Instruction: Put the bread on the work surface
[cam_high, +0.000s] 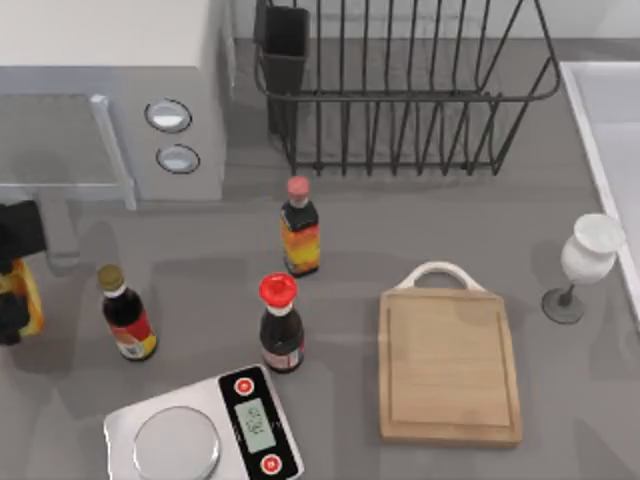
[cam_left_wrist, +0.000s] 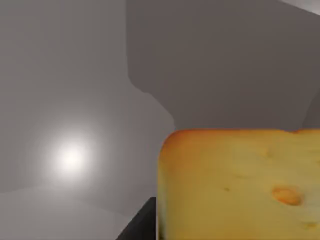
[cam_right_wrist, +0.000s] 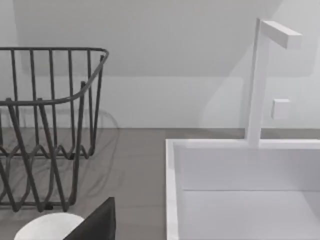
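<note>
The silver kitchen scale (cam_high: 203, 431) lay nearest, its display writing unreadable. Right of the scale lay the bare work surface (cam_high: 450, 365). Three sauce bottles (cam_high: 281, 325) stood behind the scale, labels illegible. Far left of the scale, at the desk (cam_high: 350, 240) edge, the left gripper (cam_high: 12, 290) held the bread (cam_left_wrist: 240, 185), half cut off, fingers clenched on it. One wine glass (cam_high: 585, 262) and one wire rack (cam_high: 400, 85) stood beyond the scale.
</note>
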